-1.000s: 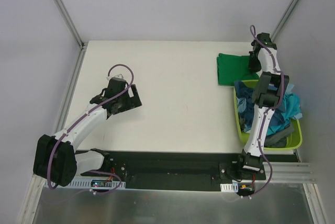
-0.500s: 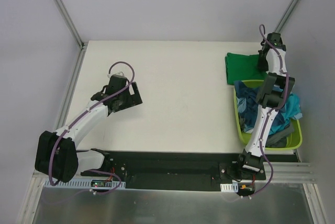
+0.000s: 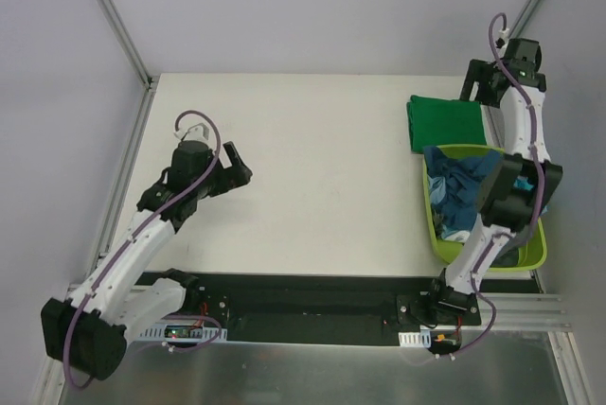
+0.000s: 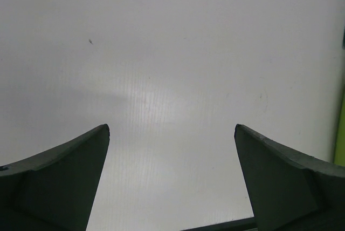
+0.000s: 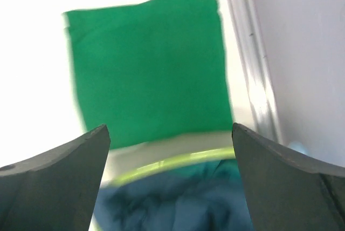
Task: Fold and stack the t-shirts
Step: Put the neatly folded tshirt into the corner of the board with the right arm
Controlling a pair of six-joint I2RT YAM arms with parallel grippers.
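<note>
Now that the right gripper has lifted away, jaws spread and empty, the folded green t-shirt lies beside the basket; teal shirts inside await folding; the left gripper gapes too.

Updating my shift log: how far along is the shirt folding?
Done: one green t-shirt lies folded on the table beside the basket. In hand: nothing; the left gripper and right gripper are both open and empty. Left: the blue and turquoise t-shirts heaped in the basket need folding and stacking.
</note>
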